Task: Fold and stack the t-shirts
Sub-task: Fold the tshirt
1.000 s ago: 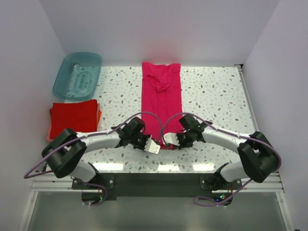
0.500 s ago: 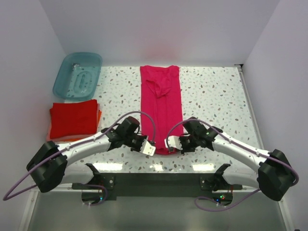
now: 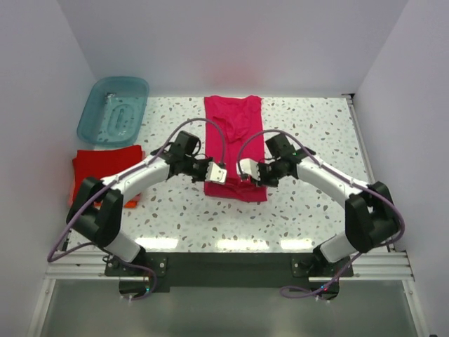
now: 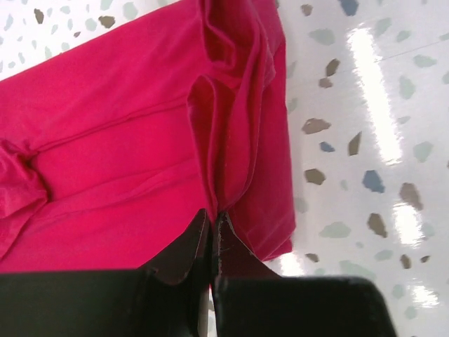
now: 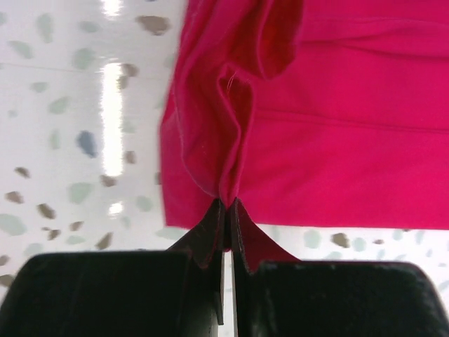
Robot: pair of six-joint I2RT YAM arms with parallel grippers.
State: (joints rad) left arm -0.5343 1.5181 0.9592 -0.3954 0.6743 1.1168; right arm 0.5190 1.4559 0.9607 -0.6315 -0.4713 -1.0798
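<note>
Red tee (image 3: 102, 172) folded at table (image 3: 316, 133) left; pink tee (image 3: 235, 130) mid-fold, left end effector (image 4: 212, 219) & right end effector (image 5: 226, 207) both pinched shut on its hem; stacking still to do.

**A:** What closes the space in?

**B:** Three bare, pale walls with a faint lilac tint: a back wall (image 3: 238, 42), a left wall (image 3: 35, 84) and a right wall (image 3: 414, 91).

**A:** And the work surface?

**B:** A glossy white tabletop (image 3: 316, 133) speckled with grey and brown flecks, like terrazzo. A pale strip (image 3: 359, 140) runs along its right edge.

**A:** How is it lit?

**B:** Brightly, from above. Long glare patches (image 3: 238, 244) lie in a row near the front edge.

**A:** What is at the front?

**B:** A silver metal rail (image 3: 77, 265) crosses the near edge, with a dark plate (image 3: 231, 270) at its middle. Below that is a dull grey surface (image 3: 231, 309), too indistinct to name.
</note>
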